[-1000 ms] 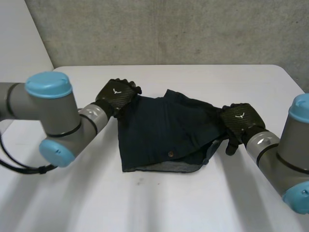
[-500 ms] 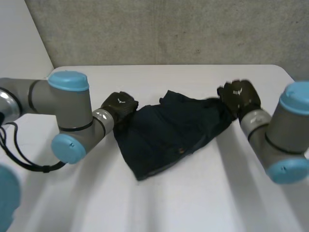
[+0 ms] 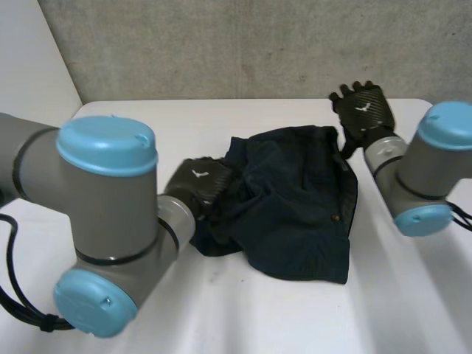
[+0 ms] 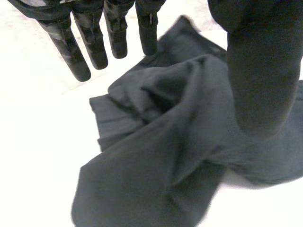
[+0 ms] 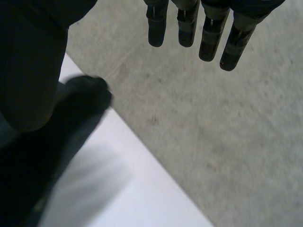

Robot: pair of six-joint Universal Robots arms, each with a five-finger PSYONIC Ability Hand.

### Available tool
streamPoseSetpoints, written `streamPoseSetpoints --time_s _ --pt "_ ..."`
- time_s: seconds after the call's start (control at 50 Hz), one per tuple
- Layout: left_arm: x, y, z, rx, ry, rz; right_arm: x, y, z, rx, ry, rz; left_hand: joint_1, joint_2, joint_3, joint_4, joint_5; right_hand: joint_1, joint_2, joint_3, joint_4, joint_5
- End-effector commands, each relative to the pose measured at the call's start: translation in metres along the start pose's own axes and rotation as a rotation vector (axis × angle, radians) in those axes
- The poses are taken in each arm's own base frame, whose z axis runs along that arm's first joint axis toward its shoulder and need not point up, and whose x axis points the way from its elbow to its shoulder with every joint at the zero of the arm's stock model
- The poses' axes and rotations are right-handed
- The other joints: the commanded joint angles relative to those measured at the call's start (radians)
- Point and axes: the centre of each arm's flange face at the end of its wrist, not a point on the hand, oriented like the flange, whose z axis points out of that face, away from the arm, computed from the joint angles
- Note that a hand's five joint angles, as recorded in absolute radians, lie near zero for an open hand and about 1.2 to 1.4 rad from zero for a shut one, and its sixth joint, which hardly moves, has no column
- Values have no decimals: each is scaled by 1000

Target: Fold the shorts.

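The dark navy shorts (image 3: 295, 214) lie bunched and creased in the middle of the white table (image 3: 133, 133), a small button (image 3: 335, 217) showing near their right edge. My left hand (image 3: 203, 184) sits at the shorts' left edge. In the left wrist view its fingers (image 4: 94, 33) are straight and its thumb (image 4: 265, 71) is spread above the crumpled shorts (image 4: 156, 156), holding nothing. My right hand (image 3: 363, 110) is lifted at the shorts' far right corner. Its fingers (image 5: 189, 23) point straight toward the wall, with dark cloth (image 5: 33, 161) below the thumb (image 5: 28, 61).
A grey concrete wall (image 3: 221, 44) stands right behind the table's far edge (image 5: 118, 156). My left arm's big elbow (image 3: 110, 221) fills the near left. Bare table lies in front of the shorts and to their right.
The shorts were spread between my hands a second ago; they are now more bunched up. My left hand moved nearer and rightward, my right hand went back and up. Both hands now stand open.
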Motion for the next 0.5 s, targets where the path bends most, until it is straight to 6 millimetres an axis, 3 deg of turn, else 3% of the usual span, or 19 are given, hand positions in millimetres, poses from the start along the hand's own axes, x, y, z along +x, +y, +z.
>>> streamPoseSetpoints --time_s 0.02,0.1,0.14,0.2,0.28,0.38,0.5 --pt "-50 -23 -7 59 -110 -46 26 -21 -58 -190 -6 107 -38 -27 -35 -31 -18 -26 -44 -38 -59 -62" --pt "-63 -24 -8 62 -105 -57 18 -22 -96 -310 -69 197 -33 -22 -29 -25 -12 -26 -44 -38 -59 -62" --pt "-72 -20 -6 47 -108 -64 9 -17 -116 -384 -129 256 -6 5 -3 1 14 83 65 71 50 48" --pt "-86 -8 0 10 -88 -70 -9 -8 -140 -466 -224 347 61 72 65 69 82 262 244 250 229 226" --pt "-86 11 11 -41 6 -39 -30 6 -163 -537 -330 448 94 105 97 101 114 403 386 391 371 368" --pt "-90 40 33 -100 59 52 -44 18 -176 -543 -364 464 94 105 97 101 114 410 392 397 377 374" --pt "-96 53 43 -118 63 100 -58 27 -173 -441 -351 424 94 105 97 101 114 410 392 397 377 374"
